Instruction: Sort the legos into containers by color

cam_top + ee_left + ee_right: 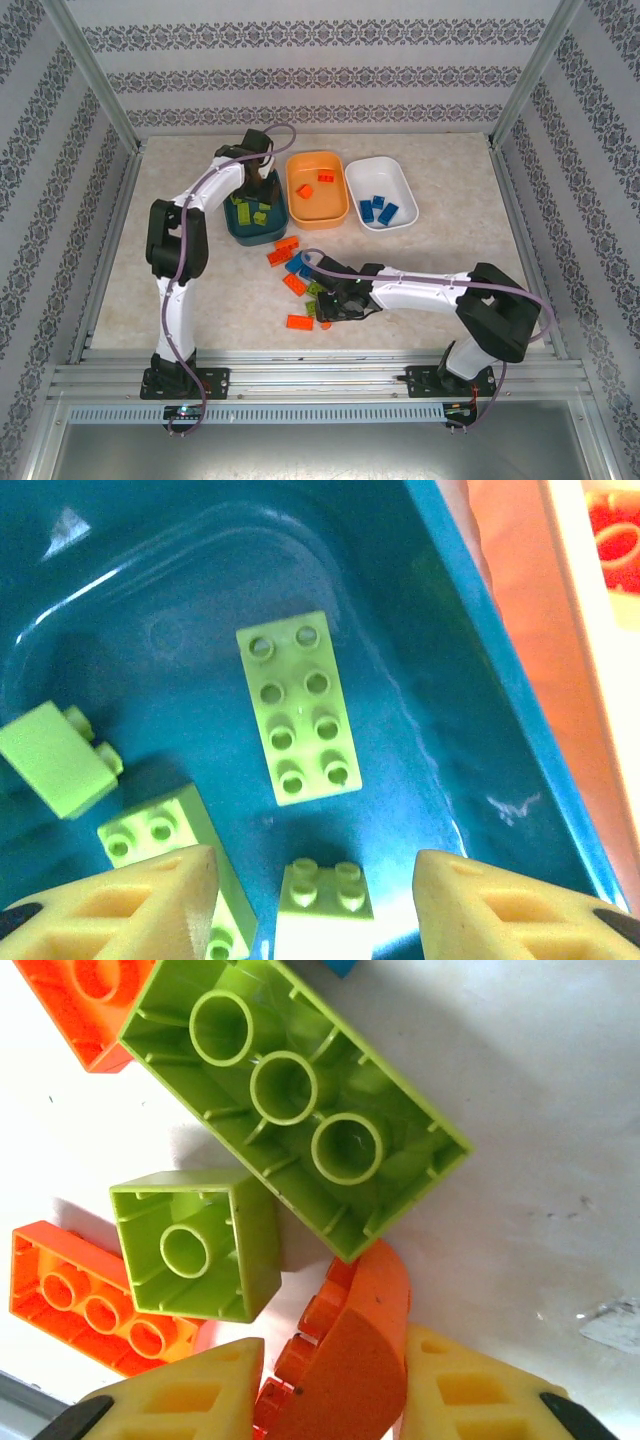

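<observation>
My left gripper point(262, 180) hangs open inside the dark teal tub point(240, 236). A small lime brick point(322, 895) stands loose between its fingers point(150, 905), with a gap on each side. Three more lime bricks lie on the tub floor, among them a long one point(300, 708). My right gripper point(333, 1348) is down in the loose pile and closing on a curved orange brick point(350, 1370). Two upturned lime bricks point(290, 1100) point(190, 1245) lie just beyond it. The orange tub point(335, 218) holds orange bricks and the white tub point(402, 182) blue ones.
Loose orange bricks point(299, 322) point(283, 250), two blue bricks point(298, 265) and two lime ones point(316, 290) lie on the table in front of the tubs. An orange brick point(90, 1300) sits left of the right gripper. Patterned walls and metal posts enclose the table.
</observation>
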You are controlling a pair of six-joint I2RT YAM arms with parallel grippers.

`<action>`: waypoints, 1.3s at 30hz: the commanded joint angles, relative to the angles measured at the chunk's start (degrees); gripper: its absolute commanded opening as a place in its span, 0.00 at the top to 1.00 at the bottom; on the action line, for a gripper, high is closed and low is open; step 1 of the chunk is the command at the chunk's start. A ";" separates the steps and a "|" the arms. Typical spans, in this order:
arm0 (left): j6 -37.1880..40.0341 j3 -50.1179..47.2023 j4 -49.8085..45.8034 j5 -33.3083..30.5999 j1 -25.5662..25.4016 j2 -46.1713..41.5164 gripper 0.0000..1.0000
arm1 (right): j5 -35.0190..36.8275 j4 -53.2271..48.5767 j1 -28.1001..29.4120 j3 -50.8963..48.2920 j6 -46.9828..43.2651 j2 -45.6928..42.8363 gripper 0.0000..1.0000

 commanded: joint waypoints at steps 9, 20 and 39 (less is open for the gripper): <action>-6.03 -16.46 3.40 4.89 -0.42 -22.56 0.45 | 3.99 -2.39 0.65 -3.99 1.50 -8.86 0.75; -12.66 -36.61 7.54 8.06 -5.94 -41.50 0.41 | 2.46 -6.31 -10.55 1.32 -6.31 -17.01 0.74; -24.55 -60.56 14.78 1.11 -33.32 -53.62 0.04 | -15.12 -3.87 -30.52 46.82 -18.17 24.96 0.76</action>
